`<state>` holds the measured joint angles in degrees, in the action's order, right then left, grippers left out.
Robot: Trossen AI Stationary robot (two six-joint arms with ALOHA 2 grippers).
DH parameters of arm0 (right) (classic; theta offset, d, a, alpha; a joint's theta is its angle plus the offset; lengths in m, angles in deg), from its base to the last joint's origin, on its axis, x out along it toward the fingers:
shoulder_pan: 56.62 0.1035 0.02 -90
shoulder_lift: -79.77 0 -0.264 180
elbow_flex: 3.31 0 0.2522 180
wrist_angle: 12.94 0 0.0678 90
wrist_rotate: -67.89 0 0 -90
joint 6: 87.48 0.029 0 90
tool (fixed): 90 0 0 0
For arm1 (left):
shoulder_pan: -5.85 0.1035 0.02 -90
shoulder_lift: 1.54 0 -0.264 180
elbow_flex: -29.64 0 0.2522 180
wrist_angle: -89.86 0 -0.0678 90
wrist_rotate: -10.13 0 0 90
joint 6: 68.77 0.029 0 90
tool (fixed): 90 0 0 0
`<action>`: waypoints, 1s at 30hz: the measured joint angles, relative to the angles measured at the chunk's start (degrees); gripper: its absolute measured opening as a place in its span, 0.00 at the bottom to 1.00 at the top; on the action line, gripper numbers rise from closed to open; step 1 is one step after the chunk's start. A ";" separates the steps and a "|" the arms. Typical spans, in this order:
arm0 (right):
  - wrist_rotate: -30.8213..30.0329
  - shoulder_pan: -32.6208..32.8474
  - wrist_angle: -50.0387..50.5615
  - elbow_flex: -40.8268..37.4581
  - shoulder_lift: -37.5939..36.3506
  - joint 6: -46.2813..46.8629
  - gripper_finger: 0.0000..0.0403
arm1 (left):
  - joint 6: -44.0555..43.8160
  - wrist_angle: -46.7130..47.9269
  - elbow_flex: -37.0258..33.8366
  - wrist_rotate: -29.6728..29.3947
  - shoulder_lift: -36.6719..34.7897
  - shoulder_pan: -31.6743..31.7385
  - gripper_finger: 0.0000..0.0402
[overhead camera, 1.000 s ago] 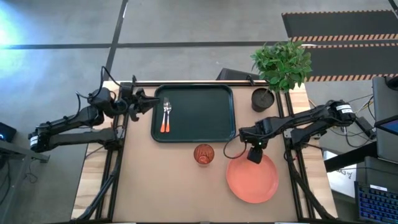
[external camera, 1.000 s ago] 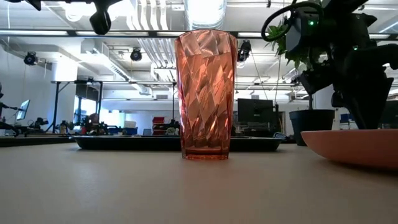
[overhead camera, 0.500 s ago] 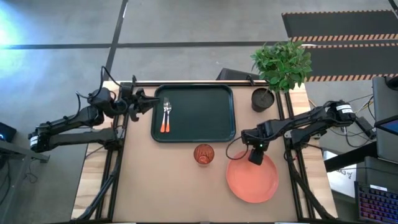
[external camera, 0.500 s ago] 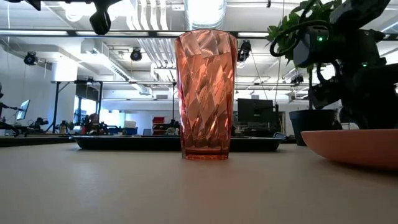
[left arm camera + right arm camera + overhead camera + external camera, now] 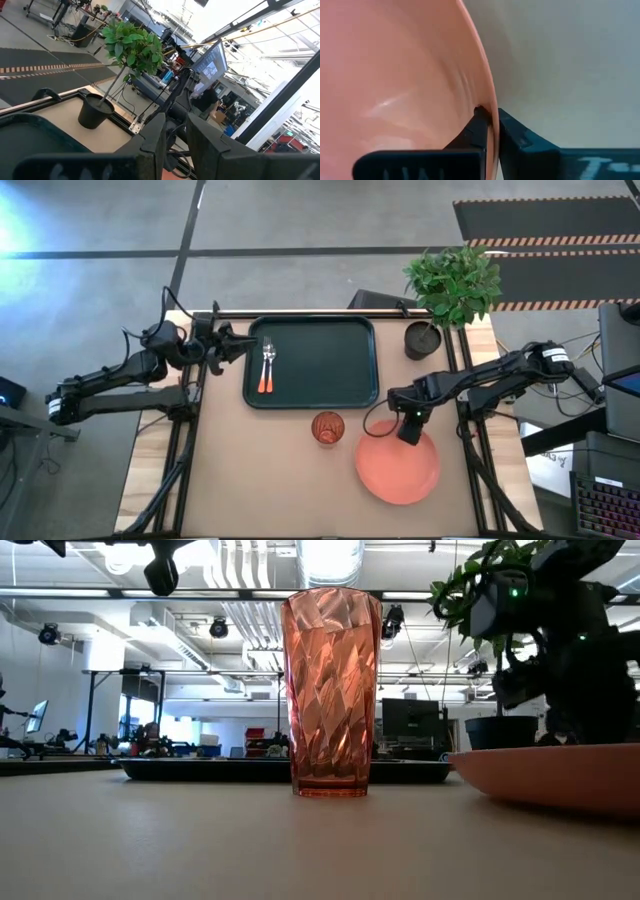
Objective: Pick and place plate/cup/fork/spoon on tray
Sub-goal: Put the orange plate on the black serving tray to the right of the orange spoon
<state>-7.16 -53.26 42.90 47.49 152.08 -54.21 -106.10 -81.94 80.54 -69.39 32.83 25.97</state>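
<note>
We see the right gripper (image 5: pixel 410 426) pinching the rim of the plate (image 5: pixel 398 468) at its 12 o'clock edge, at 5 o'clock from the tray (image 5: pixel 311 398). The thin-edge grip could slip, or the plate could knock the cup (image 5: pixel 327 427) beside it. The plate is coral, smooth and shallow. The left gripper (image 5: pixel 228 343) waits, fingers nearly together.

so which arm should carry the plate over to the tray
The right. Its gripper is shut on the rim of the plate, one finger inside and one outside. The left gripper waits beyond the far end of the tray, away from the plate.
</note>
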 joint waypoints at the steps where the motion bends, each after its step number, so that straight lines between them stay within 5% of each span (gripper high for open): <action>1: -0.35 0.16 0.25 0.81 -0.46 0.41 0.02 | 0.00 0.01 -0.01 0.00 0.00 0.00 0.15; 13: -16.63 0.10 25.55 17.22 -9.10 2.79 0.02 | 0.11 0.03 -0.02 0.00 -0.32 -0.02 0.15; 19: -26.61 -0.30 26.91 26.54 -11.78 2.52 0.02 | 0.17 0.02 -0.04 0.00 -0.47 -0.04 0.15; 30: -32.63 -8.96 27.75 32.89 -7.22 -9.23 0.02 | 0.17 0.04 -0.04 0.00 -0.55 -0.02 0.15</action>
<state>-39.79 -62.22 70.65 80.38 144.86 -63.44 -105.92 -81.90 80.50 -69.39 32.28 25.95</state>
